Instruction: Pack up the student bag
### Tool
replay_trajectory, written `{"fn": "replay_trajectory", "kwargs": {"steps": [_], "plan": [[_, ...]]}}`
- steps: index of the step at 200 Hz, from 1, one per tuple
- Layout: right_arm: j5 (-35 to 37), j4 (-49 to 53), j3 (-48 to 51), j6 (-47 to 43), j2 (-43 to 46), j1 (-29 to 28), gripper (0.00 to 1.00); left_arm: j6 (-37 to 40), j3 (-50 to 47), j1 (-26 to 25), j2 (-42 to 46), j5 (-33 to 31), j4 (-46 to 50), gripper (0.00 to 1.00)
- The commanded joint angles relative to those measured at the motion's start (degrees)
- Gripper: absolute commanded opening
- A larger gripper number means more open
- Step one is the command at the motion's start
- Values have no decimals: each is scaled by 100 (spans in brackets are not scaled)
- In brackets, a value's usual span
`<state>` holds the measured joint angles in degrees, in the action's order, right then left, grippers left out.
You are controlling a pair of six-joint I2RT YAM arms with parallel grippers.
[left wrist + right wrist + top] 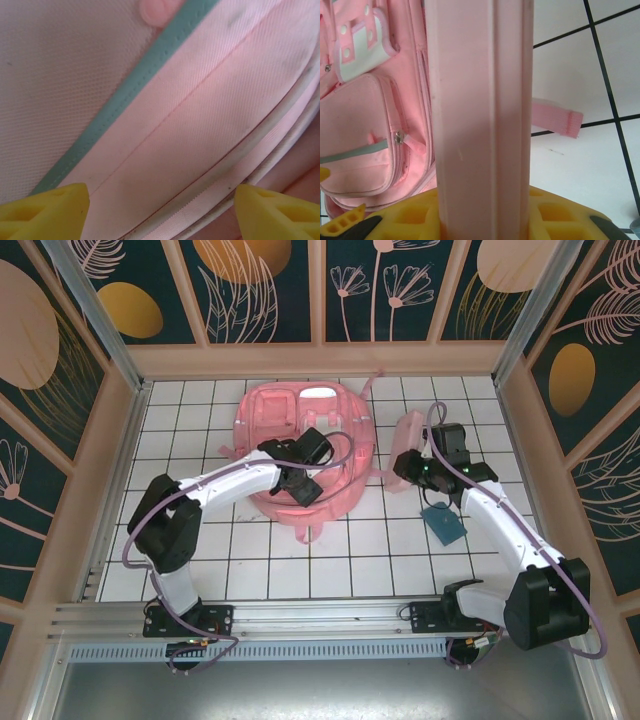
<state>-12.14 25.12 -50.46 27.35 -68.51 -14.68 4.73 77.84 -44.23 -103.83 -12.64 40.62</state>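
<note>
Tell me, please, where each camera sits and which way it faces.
Top external: above and behind the arms, looking down on the tiled table; both arms show, left gripper over the student bag.
Left wrist: close above bag fabric; its yellow fingertips stand apart.
Right wrist: faces the bag's pockets along the pink case its right gripper grips.
Shared: all three see the bag.

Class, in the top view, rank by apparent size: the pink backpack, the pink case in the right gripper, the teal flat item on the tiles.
1. pink backpack, clearly largest.
2. pink case, looks bigger than the teal one, but held upright nearer the camera, so unsure.
3. teal flat item.
</note>
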Motion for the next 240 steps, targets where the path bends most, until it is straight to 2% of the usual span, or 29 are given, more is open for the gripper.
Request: {"fn": "replay_trajectory", "kwargs": {"steps": [1, 14, 32, 62, 92, 133, 158, 183, 221, 240], "plan": [[-139, -310, -254, 8, 20, -24, 20, 534, 13, 54, -157, -183, 11, 75], [-165, -315, -274, 7, 0, -22, 19, 532, 84, 95, -246, -379, -119, 73], [-183, -323, -280, -2, -4, -18, 19, 586, 177, 141, -385, -304, -116, 71], [-192, -310, -305, -11, -4, -20, 20, 962, 77, 146, -401, -287, -114, 76], [-210, -304, -338, -15, -22, -25, 20, 1167, 146, 147, -473, -900, -306, 73], [-201, -209, -464, -78, 40, -12, 20, 1560, 161, 151, -365, -1387, -585, 46], [-157, -87, -567, -125, 62, -11, 20, 1771, 179, 148, -96, -1313, -789, 25], [-182, -78, -555, -73, 136, -12, 20, 1915, 124, 143, 149, -1259, -1041, 12], [-312, -41, -531, -29, 281, -21, 20, 2071, 56, 146, 430, -1501, -1436, 0], [-492, -8, -522, -28, 317, -26, 20, 2071, 3, 144, 526, -1630, -1722, 0]]}}
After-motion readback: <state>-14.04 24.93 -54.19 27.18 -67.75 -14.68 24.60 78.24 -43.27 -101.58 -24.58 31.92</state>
